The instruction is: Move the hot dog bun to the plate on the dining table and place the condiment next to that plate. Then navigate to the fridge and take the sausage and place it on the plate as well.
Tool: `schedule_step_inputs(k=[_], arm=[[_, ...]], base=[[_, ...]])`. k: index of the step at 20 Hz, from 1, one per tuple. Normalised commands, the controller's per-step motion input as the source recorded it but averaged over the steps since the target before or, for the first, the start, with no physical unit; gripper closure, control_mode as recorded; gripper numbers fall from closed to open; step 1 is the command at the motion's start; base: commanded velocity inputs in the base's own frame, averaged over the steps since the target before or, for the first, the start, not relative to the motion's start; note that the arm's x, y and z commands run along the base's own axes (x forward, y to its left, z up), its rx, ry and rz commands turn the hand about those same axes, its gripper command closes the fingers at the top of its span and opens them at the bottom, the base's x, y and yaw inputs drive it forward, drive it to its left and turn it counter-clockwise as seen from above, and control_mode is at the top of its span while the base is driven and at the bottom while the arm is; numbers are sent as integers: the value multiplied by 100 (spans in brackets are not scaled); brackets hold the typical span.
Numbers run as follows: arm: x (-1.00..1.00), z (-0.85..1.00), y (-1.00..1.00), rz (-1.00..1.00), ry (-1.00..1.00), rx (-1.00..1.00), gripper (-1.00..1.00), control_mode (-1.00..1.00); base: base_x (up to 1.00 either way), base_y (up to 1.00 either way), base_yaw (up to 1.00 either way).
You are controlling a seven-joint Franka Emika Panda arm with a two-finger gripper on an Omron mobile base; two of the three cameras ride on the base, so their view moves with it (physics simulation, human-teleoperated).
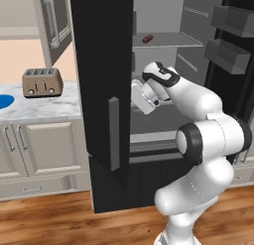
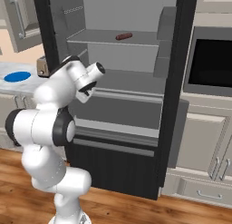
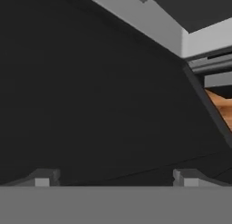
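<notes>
Fingertips (image 3: 43, 177) of the gripper (image 3: 115, 180) stand wide apart with nothing between them, facing what seems to be the fridge's (image 1: 101, 65) dark door. Above the arm, the sausage (image 2: 123, 36) lies alone on the fridge's upper shelf (image 2: 136, 40).

The fridge (image 1: 99, 90) stands open, its pale interior an open passage above the fingers (image 3: 115, 180), which are spread wide with nothing between them. Close in front of the fingers is a dark fridge panel, blocking any straight advance at that height. Well above the fingers, the upper shelf (image 2: 113, 39) has free room over it around the sausage (image 2: 123, 36), which lies alone there. To one side the open door (image 1: 101, 65) with its grey handle (image 1: 114, 132) hems the approach; to the other, door bins (image 1: 229, 55) jut inward.
</notes>
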Motion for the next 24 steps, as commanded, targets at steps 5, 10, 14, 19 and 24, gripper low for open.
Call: schedule_step_inputs(k=[5, 10, 14, 19, 24], arm=[[-21, 0, 75, 4, 0, 0, -100, -100], [-18, 0, 80, 3, 1, 0, -100, -100], [-15, 0, 77, 0, 0, 0, -100, -100], [-9, 0, 69, 0, 0, 0, -100, -100], [-7, -2, 59, 0, 0, 0, -100, -100]], base=[[0, 0, 0], [0, 0, 0], [0, 0, 0], [0, 0, 0], [0, 0, 0]])
